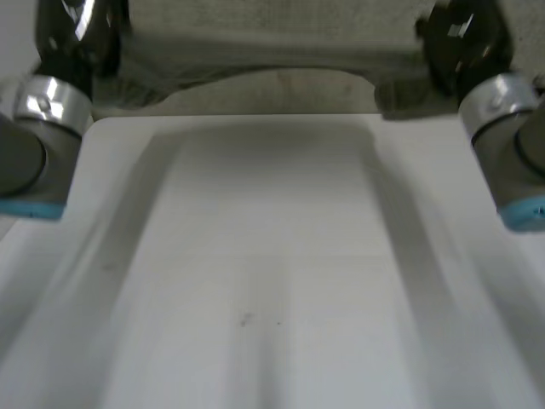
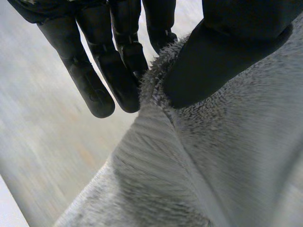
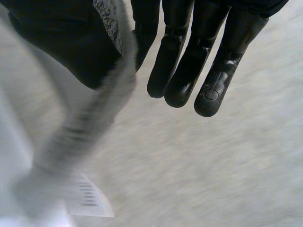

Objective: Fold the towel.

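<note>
1. Here, a grey fluffy towel (image 1: 272, 43) hangs stretched between the two hands above and beyond the far edge of the white tabletop (image 1: 272, 256). The head view shows its upper edge.
2. The left hand (image 1: 72, 34) holds the towel's left end and the right hand (image 1: 464, 38) its right end. In this view both hands are dark, partly cut off, and their fingers are hard to make out.
3. The towel's lower edge bows upward in a shallow arch between the hands. Whether it touches the tabletop's far edge cannot be told.
4. In the left wrist view the left hand's thumb (image 2: 222, 61) presses down on the pile of the towel (image 2: 236, 156), and the fingers (image 2: 123, 71) lie straight behind the cloth's edge, so the hand is pinching the towel. The fingertips nearest the thumb are hidden by the cloth.
5. In the right wrist view the right hand's thumb (image 3: 61, 42) and the nearest of its fingers (image 3: 147, 33) nip a narrow strip of the towel (image 3: 94, 109). The other fingers are straight beside it.
6. From that pinch the cloth runs down as a smear, with a white label (image 3: 90, 198) on it. The print on the label is unreadable.
7. The left arm (image 1: 34, 145) and right arm (image 1: 511, 145) frame the tabletop's sides.
</note>
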Robot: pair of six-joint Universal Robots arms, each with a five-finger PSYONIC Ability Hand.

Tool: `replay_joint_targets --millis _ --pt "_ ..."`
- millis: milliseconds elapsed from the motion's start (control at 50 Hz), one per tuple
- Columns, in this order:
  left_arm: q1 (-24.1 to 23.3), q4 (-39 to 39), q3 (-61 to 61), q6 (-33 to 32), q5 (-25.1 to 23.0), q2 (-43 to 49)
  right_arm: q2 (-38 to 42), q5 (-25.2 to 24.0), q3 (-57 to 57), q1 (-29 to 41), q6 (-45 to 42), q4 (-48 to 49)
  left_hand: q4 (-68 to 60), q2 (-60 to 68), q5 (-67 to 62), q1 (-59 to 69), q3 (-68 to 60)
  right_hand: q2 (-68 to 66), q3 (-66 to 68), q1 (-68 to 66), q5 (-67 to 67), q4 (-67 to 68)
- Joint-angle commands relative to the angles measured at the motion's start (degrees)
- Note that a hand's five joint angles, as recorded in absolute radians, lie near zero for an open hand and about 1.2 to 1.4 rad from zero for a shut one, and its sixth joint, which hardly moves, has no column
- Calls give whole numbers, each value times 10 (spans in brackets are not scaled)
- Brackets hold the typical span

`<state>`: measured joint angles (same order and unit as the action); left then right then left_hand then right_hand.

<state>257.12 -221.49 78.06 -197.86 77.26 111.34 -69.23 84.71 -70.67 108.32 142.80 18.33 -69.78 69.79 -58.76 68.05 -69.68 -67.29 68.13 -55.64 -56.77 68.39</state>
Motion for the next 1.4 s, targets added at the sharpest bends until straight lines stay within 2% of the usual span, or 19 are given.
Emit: replay_joint_targets --millis 20,100,140,180,200,240,300,380,480,800,840,860,880,900,1020,1040,1060,1160,1400 --pt "2 49 114 -11 -1 46 68 -67 -93 3 -6 -62 -102 102 -112 119 -103 -127 119 -244 -132 116" --pt "2 68 144 -38 -1 75 116 -70 -102 4 -15 -121 -102 102 -112 119 -103 -127 119 -244 -132 116" --pt "2 83 155 -63 -1 89 148 -69 -105 2 -38 -175 -102 102 -112 119 -103 -127 119 -244 -132 116" --pt "2 121 171 -125 -1 106 153 -69 -110 -2 -52 -193 -102 102 -112 119 -103 -127 119 -244 -132 116" --pt "2 121 171 -125 -1 107 153 -69 -110 -2 -52 -193 -102 102 -112 119 -103 -127 119 -244 -132 116" --pt "3 163 181 -187 0 109 148 -73 -119 -6 -57 -203 115 -115 105 -98 114 -127 119 -244 -132 116" --pt "2 191 186 -225 0 109 125 -75 -137 -13 -55 -203 197 -197 186 -179 196 -127 119 -244 -132 116" --pt "5 197 191 -233 1 106 96 -78 -156 -19 -50 -202 286 -286 276 -269 285 -127 119 -244 -132 116" --pt "14 197 191 -233 1 102 80 -84 -181 -26 -34 -195 295 -295 284 -277 294 -127 119 -244 -132 116" --pt "58 193 192 -232 -1 114 71 -99 -231 -43 -27 -160 227 -227 217 -210 226 -127 119 -244 -132 116" --pt "59 192 192 -232 -3 114 71 -98 -229 -43 -26 -156 32 -32 21 -14 31 -127 119 -244 -132 116" --pt "59 192 192 -232 -3 114 71 -98 -229 -43 -26 -156 31 -31 20 -13 29 -127 119 -244 -132 116" --pt "59 192 193 -231 -6 114 71 -98 -229 -43 -25 -153 -93 93 -103 110 -94 -127 119 -244 -132 116" --pt "59 192 194 -230 -14 114 71 -97 -229 -43 -22 -149 -102 102 -112 119 -103 -127 119 -244 -132 116" --pt "58 192 205 -225 -41 108 70 -96 -226 -49 30 -146 -102 102 -112 119 -103 -127 119 -244 -132 116" --pt "58 192 208 -225 -43 106 70 -96 -223 -56 60 -147 -102 102 -112 119 -103 -99 91 -216 -105 88" --pt "58 192 209 -225 -43 103 69 -95 -220 -64 90 -147 -102 102 -112 119 -103 26 -34 -91 21 -37" --pt "59 192 210 -225 -41 92 68 -93 -207 -84 170 -152 -102 102 -112 119 -103 165 -173 48 159 -176" --pt "83 193 216 -219 -39 63 67 -89 -194 -111 204 -172 -102 102 -112 119 -103 192 -200 75 187 -203"
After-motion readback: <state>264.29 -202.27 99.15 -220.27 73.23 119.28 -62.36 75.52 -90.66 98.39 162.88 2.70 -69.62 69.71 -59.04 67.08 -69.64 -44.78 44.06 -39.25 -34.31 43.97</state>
